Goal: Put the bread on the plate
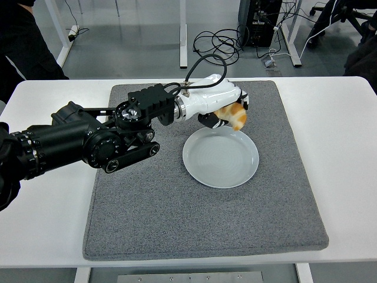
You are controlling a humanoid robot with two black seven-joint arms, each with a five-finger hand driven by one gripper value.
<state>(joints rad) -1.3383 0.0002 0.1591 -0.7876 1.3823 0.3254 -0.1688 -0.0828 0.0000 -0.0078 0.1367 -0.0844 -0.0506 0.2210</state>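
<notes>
The left arm [88, 138] reaches in from the left edge across the grey mat [147, 206], its black links lying low over the mat's far left part. At its end the white left hand [221, 106] has its fingers curled around the bread [231, 115], a golden-brown piece with pale patches that hangs out from under the palm toward the right. The fingers wrap it from above and behind; a dark fingertip pad [209, 121] shows below the hand on its near side. A black cable [203, 68] loops up from the wrist and back over the hand.

The bread is held in the air, gripped in the hand, over the far rim of the plate [203, 168]. Whether it touches the rim cannot be told. The plate, pale blue-grey and round, lies on the mat directly on the near side of the hand, with nothing lying in its middle.

The mat covers most of the white table [341, 147], whose bare top extends well beyond the hand to the right. Behind the hand, past the table's far edge, cables [215, 41] lie on the floor. A person in dark clothing [23, 41] stands at the upper left, well apart from the hand.
</notes>
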